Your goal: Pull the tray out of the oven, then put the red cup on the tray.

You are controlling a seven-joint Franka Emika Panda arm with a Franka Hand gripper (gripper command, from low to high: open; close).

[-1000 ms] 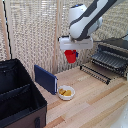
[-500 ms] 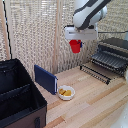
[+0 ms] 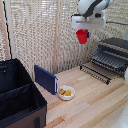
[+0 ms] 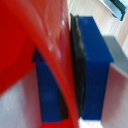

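Note:
The red cup (image 3: 82, 36) hangs high in the air, gripped by my gripper (image 3: 83, 32), which is shut on its rim. Close up in the wrist view, the red cup (image 4: 35, 45) fills most of the picture, its wall pinched between the blue fingers (image 4: 92, 70). The oven (image 3: 114, 50) stands at the exterior view's right with its door down. The wire tray (image 3: 99, 71) lies pulled out in front of it, low on the table. The cup is above and to the exterior view's left of the tray, well apart from it.
A big black case (image 3: 20, 97) fills the exterior view's lower left. A blue upright slab (image 3: 45, 78) stands beside it, and a white bowl (image 3: 65, 92) with yellow pieces sits on the wooden table (image 3: 95, 107). A slatted blind forms the backdrop.
The arm has risen and shifted toward the exterior view's right, carrying the red cup higher above the table and closer to the oven.

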